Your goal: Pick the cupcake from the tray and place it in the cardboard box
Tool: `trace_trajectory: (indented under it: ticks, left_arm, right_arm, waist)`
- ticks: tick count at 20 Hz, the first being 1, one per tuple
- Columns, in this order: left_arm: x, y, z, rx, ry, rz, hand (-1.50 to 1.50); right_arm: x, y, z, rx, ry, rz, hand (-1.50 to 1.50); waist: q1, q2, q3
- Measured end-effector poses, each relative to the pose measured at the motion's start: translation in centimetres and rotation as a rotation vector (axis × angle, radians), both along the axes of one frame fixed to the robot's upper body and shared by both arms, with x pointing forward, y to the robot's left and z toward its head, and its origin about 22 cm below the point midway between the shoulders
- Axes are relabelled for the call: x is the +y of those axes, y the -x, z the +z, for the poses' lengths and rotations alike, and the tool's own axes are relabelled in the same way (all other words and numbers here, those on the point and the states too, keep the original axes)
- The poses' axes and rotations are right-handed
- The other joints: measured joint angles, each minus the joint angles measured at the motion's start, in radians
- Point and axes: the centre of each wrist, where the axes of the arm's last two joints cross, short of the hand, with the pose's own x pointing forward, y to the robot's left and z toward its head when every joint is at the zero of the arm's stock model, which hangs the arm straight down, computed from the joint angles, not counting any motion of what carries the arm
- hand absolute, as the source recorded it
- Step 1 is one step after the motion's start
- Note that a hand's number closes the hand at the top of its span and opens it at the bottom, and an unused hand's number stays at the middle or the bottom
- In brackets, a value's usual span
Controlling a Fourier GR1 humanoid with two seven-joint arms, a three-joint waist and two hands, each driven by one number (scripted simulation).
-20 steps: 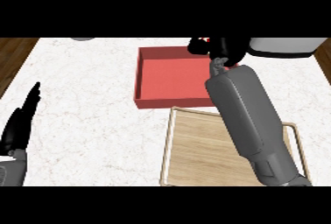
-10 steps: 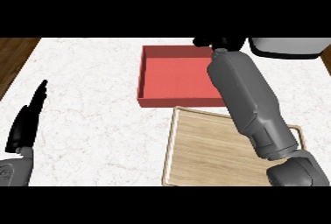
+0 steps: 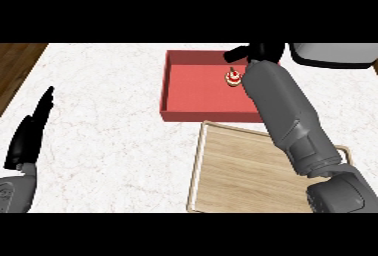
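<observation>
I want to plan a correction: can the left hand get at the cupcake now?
Probably not: the left hand rests far left, and the cupcake sits in the red box beside the right forearm.

One cupcake (image 3: 232,78) shows at the upper centre of the frame. There is one red box (image 3: 193,102), one wooden tray (image 3: 244,170) at lower right, and one marble counter (image 3: 111,100). Two black hands are in view: the left hand (image 3: 29,135) at the left edge and the right hand (image 3: 255,51) at the top. Two grey forearms show, the left forearm (image 3: 15,192) and the right forearm (image 3: 284,115). One grey-and-white object (image 3: 332,55) sits at upper right.
</observation>
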Motion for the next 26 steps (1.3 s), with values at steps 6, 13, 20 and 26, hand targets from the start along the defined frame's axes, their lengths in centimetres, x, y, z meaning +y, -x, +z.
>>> trace_trajectory:
  ticks: [6,13,20,26]
  left_arm:
    - [-0.1,0.2,0.0,0.000,-0.002,0.002,0.00]
    - [0.6,0.8,-0.3,0.008,-0.006,0.026,0.00]
    - [1.6,2.1,-1.0,0.030,-0.002,0.067,0.00]
    - [2.5,3.0,-1.2,0.045,0.001,0.103,0.00]
  right_arm:
    - [0.1,0.0,-0.3,-0.154,0.003,-0.002,-1.50]
    - [-0.9,0.0,0.3,-0.378,-0.068,-0.055,-1.50]
    - [-3.4,1.0,-0.7,-0.479,-0.159,-0.070,-1.50]
    - [-6.8,3.9,-2.3,-0.488,-0.175,-0.105,-1.50]
  waist:
    - [-0.001,-0.003,0.000]
    - [-0.027,-0.014,0.000]
    - [-0.069,-0.033,0.000]
    - [-0.103,-0.046,-0.001]
